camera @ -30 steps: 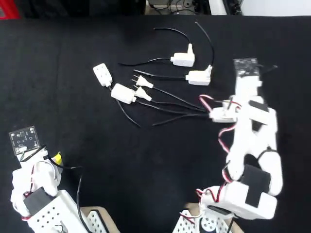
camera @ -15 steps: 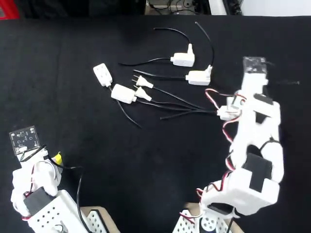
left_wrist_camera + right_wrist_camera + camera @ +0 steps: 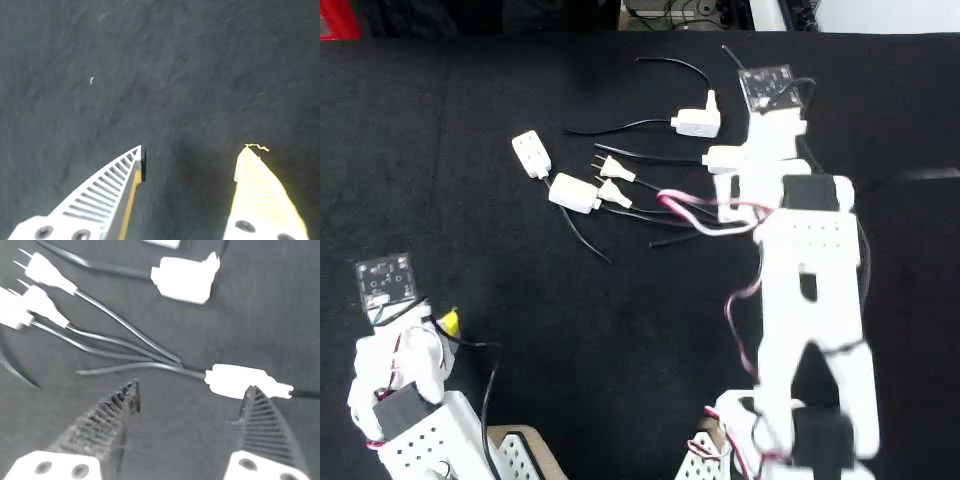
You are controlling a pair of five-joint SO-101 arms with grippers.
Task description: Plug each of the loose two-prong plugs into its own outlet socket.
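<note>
The right end effector (image 3: 192, 392), jaws apart, hangs at centre-right of the high view, one fingertip just beside a white cord-end piece (image 3: 240, 380), likely lining up a grasp. Up-left lie two loose plugs, the upper plug (image 3: 611, 167) and lower plug (image 3: 614, 193), among four white sockets (image 3: 531, 153). The left end effector (image 3: 192, 155), also parted, is starting to move over bare counter (image 3: 470, 80), lower left.
</note>
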